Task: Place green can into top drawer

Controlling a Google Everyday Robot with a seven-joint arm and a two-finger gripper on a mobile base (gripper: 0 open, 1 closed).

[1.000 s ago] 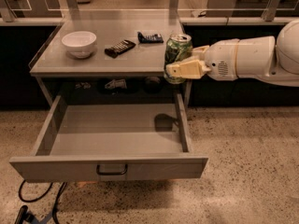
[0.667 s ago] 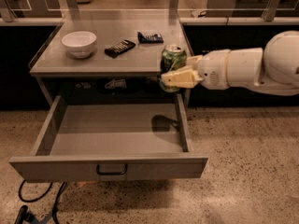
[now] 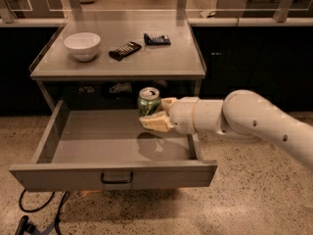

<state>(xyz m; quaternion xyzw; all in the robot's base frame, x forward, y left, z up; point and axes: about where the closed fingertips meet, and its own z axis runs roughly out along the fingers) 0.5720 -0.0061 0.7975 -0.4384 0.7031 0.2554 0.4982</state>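
The green can (image 3: 148,101) is upright in my gripper (image 3: 155,114), whose cream fingers are shut around its lower body. I hold it above the inside of the open top drawer (image 3: 115,137), over its right half, below the level of the table top. My white arm reaches in from the right. The can's shadow falls on the drawer floor just beneath it. The drawer's front panel with its dark bar handle (image 3: 117,178) faces me.
A grey table (image 3: 161,62) above the drawer carries a white bowl (image 3: 82,45), a dark flat packet (image 3: 125,50) and a dark blue packet (image 3: 157,38). Black cables (image 3: 39,212) lie on the speckled floor at lower left. Dark cabinets stand on either side.
My gripper has carried the can from the table's right front corner down and to the left, so it now hangs over the open drawer.
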